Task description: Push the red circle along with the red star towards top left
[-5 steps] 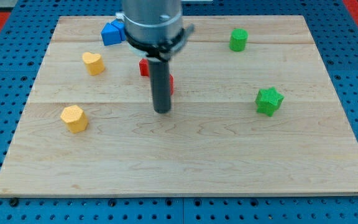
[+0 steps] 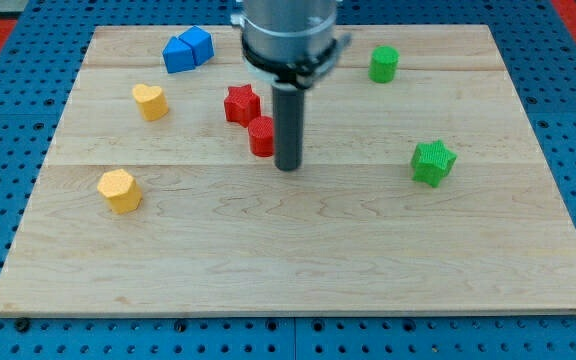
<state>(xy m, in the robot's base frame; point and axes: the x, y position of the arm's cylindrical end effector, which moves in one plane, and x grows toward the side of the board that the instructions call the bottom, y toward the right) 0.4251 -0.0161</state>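
Note:
The red star (image 2: 241, 104) lies on the wooden board (image 2: 298, 260), left of centre in the upper half. The red circle (image 2: 261, 136) sits just below and right of it, touching or nearly touching it. My tip (image 2: 288, 166) rests on the board just right of the red circle and slightly below it, right beside its edge. The rod rises from there to the arm's grey body at the view's top.
Two blue blocks (image 2: 188, 49) sit together at the top left. A yellow heart (image 2: 149, 101) and a yellow block (image 2: 119, 190) lie at the left. A green cylinder (image 2: 384, 63) is at the top right, a green star (image 2: 433, 162) at the right.
My tip has moved to the view's right and slightly up, from in front of the red blocks to the red circle's right side. Both red blocks now show fully.

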